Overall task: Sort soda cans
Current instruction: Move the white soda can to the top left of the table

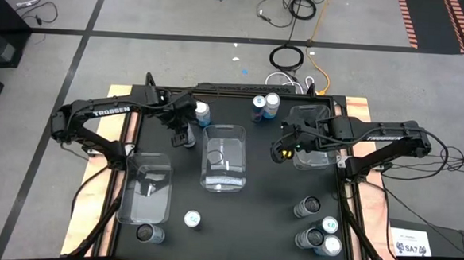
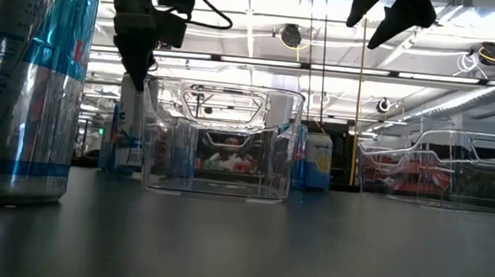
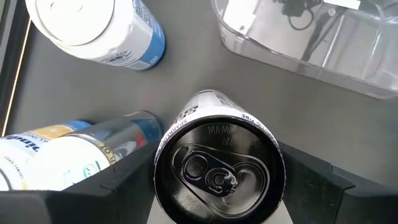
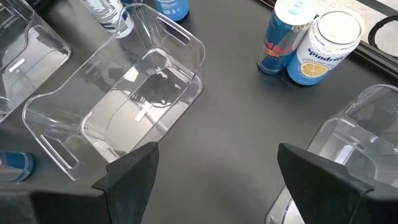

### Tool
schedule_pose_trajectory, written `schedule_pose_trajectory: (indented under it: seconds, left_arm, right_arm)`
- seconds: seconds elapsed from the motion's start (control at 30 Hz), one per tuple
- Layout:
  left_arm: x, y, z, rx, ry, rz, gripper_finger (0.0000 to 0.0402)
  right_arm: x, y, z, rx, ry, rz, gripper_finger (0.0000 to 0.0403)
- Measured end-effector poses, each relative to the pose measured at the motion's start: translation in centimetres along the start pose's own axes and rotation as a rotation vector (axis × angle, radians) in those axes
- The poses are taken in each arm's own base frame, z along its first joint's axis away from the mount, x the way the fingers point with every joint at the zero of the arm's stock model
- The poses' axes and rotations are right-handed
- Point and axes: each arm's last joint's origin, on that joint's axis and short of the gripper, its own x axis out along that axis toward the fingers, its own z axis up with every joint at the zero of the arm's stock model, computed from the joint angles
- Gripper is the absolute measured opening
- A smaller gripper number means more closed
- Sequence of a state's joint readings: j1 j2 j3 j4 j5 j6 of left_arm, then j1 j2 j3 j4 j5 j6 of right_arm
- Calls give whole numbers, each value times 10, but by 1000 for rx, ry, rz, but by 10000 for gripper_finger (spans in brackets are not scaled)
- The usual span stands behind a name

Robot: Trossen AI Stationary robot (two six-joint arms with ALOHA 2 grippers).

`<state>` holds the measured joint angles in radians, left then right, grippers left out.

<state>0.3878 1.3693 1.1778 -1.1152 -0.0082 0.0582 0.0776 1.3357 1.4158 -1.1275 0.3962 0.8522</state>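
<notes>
Left wrist view: I see my left gripper (image 3: 219, 177) with its fingers flanking a black-topped can (image 3: 217, 171), closed around its sides, near the middle bin (image 1: 224, 157) at the table's back left. My right gripper (image 4: 217, 180) hangs spread wide and empty beside the right bin (image 1: 315, 138). Other cans (image 1: 316, 230) stand scattered.

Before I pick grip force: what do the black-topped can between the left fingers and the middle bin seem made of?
The black-topped can looks like thin metal, likely aluminium: white printed wall, pull-tab top. The middle bin looks like clear rigid plastic: see-through walls with bright glints.
</notes>
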Motion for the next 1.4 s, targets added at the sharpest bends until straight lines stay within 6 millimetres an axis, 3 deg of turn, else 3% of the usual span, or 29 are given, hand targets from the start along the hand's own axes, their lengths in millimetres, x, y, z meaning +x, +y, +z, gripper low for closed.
schedule_pose_trajectory:
  seconds: [0.4, 1.0, 1.4]
  left_arm:
    - [0, 0, 0, -26, -1, 0, 291]
    - [8, 0, -4, -78, 26, 3, 325]
    - [-26, 2, 5, -76, -9, 52, 325]
  right_arm:
    - [0, 0, 0, 0, 0, 1, 322]
    - [0, 0, 0, 0, -1, 1, 322]
    - [0, 1, -1, 23, 4, 7, 322]
